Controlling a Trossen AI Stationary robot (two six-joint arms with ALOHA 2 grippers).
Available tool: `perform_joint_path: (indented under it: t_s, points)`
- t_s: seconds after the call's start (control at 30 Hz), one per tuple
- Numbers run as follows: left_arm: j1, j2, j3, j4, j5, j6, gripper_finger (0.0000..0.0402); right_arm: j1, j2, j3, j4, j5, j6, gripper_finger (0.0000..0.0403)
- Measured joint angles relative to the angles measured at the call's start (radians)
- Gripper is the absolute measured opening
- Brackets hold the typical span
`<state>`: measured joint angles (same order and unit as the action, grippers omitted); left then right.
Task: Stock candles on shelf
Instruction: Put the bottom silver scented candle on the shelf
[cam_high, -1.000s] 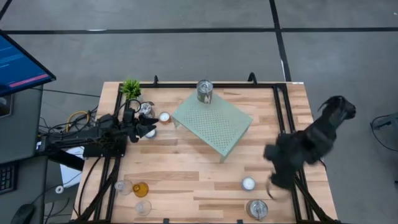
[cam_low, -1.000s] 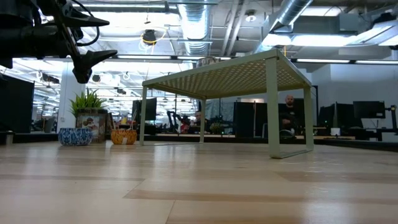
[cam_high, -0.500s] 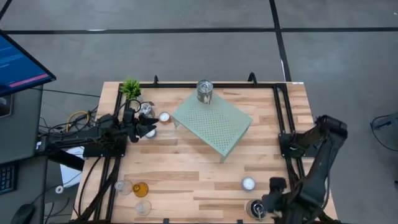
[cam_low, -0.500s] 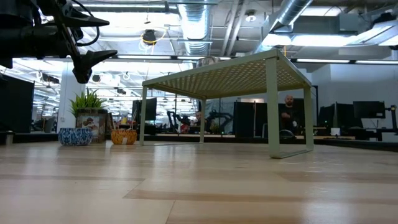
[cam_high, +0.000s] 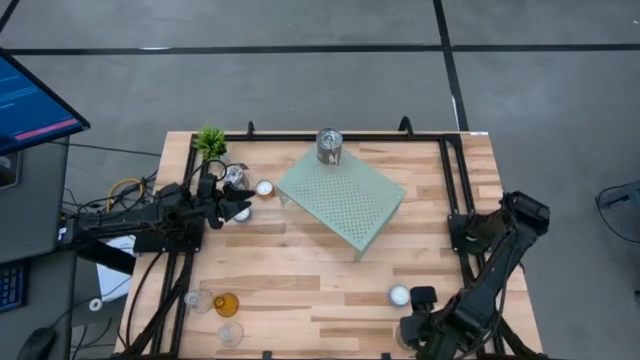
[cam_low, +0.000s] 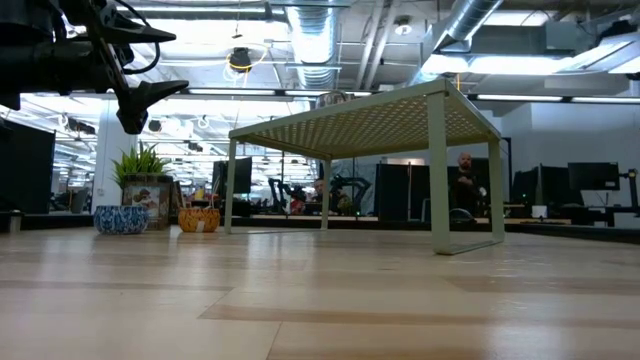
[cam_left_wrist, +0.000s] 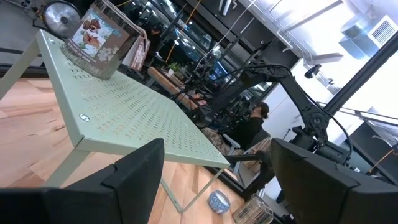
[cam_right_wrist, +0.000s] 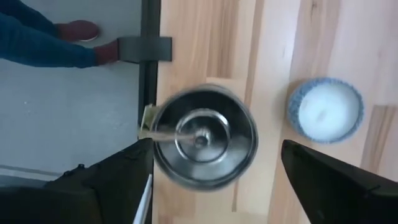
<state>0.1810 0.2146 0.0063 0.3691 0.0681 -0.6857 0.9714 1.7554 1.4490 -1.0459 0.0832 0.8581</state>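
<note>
Your shelf (cam_high: 342, 201) stood tilted near the middle of the bench (cam_high: 300, 290), toward its far edge, with one silver tin (cam_high: 329, 146) on its far corner. Your right gripper (cam_right_wrist: 205, 186) hung straight over a second silver tin (cam_right_wrist: 204, 137) at the bench's near right corner, fingers spread on either side and not clamped on it; a white tealight (cam_high: 399, 295) sat just beside. Your left gripper (cam_high: 240, 205) waited with its fingers apart at the far left, near the small plant (cam_high: 210, 141) and another tealight (cam_high: 264, 187).
</note>
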Motion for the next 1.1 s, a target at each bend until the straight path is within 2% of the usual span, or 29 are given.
perform_joint_path:
  t_s: [0.27, 0.43, 0.6, 0.87, 1.1]
  points:
    - [0.000, 0.000, 0.000, 0.000, 0.000, 0.000, 0.0294, -0.012, 0.000, 0.000, 0.016, -0.004, 0.003, 0.0309]
    - [0.000, 0.000, 0.000, 0.000, 0.000, 0.000, 0.0294, -0.010, 0.000, 0.001, 0.047, -0.008, 0.010, 0.0305]
    - [0.000, 0.000, 0.000, 0.000, 0.000, 0.000, 0.0294, -0.029, 0.001, 0.001, 0.036, -0.035, 0.038, 0.0325]
    - [0.000, 0.000, 0.000, 0.000, 0.000, 0.000, 0.0294, -0.071, 0.001, 0.001, 0.034, -0.061, 0.049, 0.0392]
    - [0.000, 0.000, 0.000, 0.000, 0.000, 0.000, 0.0294, -0.093, 0.001, 0.001, 0.038, -0.086, 0.101, 0.0382]
